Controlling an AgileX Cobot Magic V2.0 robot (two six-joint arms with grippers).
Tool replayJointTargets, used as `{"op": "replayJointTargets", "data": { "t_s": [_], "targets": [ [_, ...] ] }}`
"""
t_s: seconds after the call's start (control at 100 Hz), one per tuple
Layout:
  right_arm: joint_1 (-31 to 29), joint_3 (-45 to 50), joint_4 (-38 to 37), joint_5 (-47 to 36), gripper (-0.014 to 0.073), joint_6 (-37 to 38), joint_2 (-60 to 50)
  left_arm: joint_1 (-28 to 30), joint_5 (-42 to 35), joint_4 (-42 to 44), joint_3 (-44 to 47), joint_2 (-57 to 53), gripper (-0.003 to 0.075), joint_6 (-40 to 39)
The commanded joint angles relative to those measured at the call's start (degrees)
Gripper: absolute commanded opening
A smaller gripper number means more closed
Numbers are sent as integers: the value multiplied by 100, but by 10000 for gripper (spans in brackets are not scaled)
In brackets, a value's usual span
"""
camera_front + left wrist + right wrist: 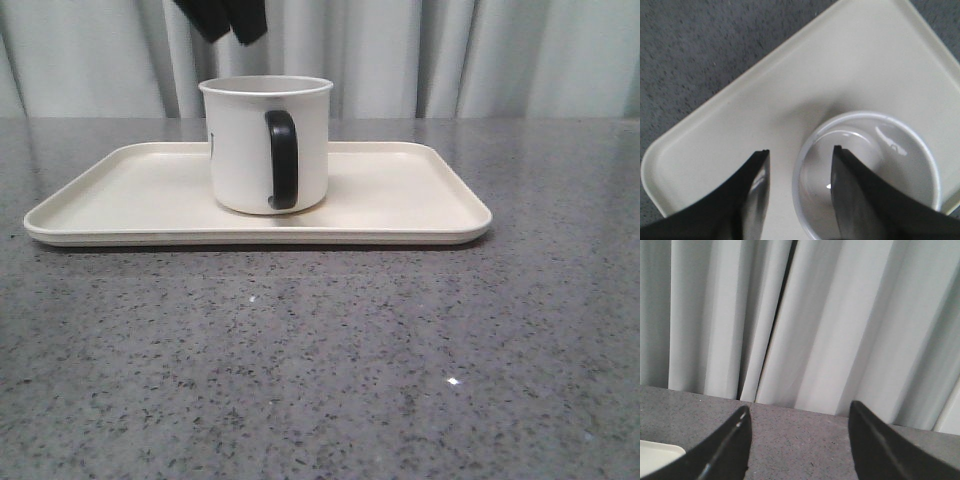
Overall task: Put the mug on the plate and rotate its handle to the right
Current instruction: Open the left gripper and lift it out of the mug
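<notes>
1 white mug upright on cream tray; black handle facing camera. Left gripper above mug, jaws apart; right gripper jaws apart.

A speckled grey table stands before pale pleated curtains.

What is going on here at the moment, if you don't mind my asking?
The mug stands upright on the plate, its black handle facing the front camera, not yet turned to the right. The left gripper hangs open above the mug's rim, one finger over the opening and one outside, gripping nothing. The right gripper is open and empty, pointing toward the curtain past the plate's edge.
</notes>
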Motion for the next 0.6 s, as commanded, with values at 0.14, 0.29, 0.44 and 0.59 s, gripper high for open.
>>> {"op": "replayJointTargets", "data": {
  "t_s": [0.14, 0.29, 0.44, 0.59],
  "targets": [
    [-25, -159, -100, -420, 436, -33, 84, -38, 68, 260, -695, -787, 284, 5],
    [-25, -159, -100, -420, 436, -33, 84, -38, 68, 870, -699, -1280, 284, -107],
    [-25, -159, -100, -420, 436, -33, 84, -38, 68, 1300, -699, -1823, 284, -255],
    [-25, -159, -100, -420, 436, -33, 84, -38, 68, 1706, -699, -2383, 284, -402]
  ]
}}
